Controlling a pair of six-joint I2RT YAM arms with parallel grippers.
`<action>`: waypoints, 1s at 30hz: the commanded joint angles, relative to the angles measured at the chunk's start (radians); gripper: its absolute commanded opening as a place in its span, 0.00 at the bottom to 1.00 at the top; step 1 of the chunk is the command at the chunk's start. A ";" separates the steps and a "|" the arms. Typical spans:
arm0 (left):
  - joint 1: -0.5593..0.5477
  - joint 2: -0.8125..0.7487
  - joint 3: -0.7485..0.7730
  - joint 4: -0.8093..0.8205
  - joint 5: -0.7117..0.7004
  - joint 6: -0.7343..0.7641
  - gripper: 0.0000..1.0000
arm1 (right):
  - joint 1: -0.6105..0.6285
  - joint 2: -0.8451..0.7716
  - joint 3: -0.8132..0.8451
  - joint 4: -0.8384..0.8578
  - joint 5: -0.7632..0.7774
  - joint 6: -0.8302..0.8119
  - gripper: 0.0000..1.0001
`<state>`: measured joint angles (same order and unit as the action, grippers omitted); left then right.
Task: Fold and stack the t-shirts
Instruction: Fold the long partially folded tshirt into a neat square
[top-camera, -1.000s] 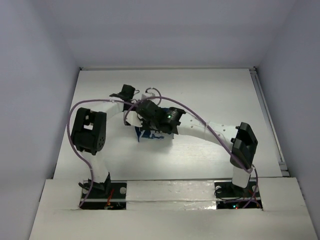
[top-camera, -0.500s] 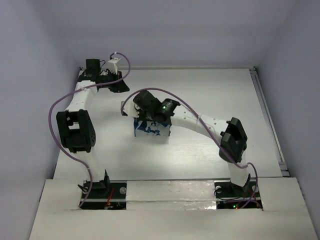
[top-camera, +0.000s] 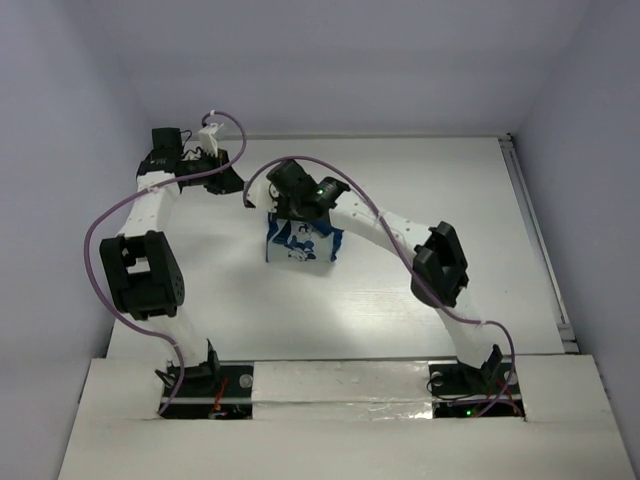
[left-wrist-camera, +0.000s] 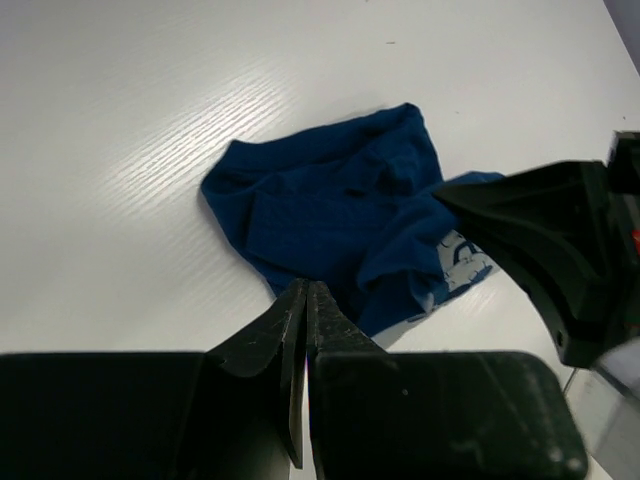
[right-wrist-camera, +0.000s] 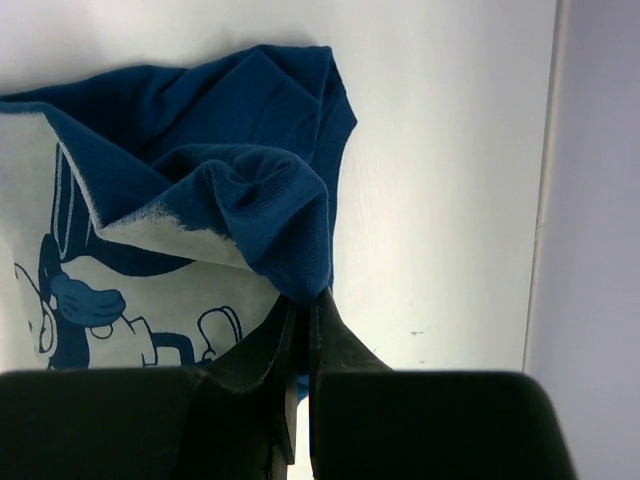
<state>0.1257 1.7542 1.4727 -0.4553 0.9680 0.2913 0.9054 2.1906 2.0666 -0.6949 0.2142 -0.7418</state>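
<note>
The dark navy t-shirt lies bunched near the table's middle, its white and light-blue graphic facing up. My right gripper is shut on a raised fold of it; in the right wrist view the jaws pinch the navy cloth beside the graphic. My left gripper is shut and empty, off to the back left of the shirt. In the left wrist view its tips are above the near edge of the shirt, and the right gripper's body shows at the right.
The white table has walls on the left, back and right. A rail runs along the right edge. The left arm's purple cable loops out on the left side.
My left gripper has drawn away from the shirt to the back left corner area. My right gripper has carried its held fold a little toward the back, and more of the graphic shows.
</note>
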 joint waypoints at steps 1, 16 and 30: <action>-0.001 -0.061 -0.029 -0.008 0.063 0.028 0.00 | -0.028 0.024 0.104 0.003 -0.002 -0.047 0.00; -0.001 -0.084 -0.075 -0.025 0.109 0.054 0.00 | -0.086 0.189 0.285 -0.052 0.034 -0.074 0.15; -0.064 -0.101 -0.109 -0.039 0.112 0.072 0.00 | -0.105 0.228 0.349 0.040 0.218 -0.022 0.43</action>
<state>0.0925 1.6928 1.3796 -0.4900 1.0496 0.3393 0.7998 2.4428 2.3707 -0.7185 0.3847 -0.7784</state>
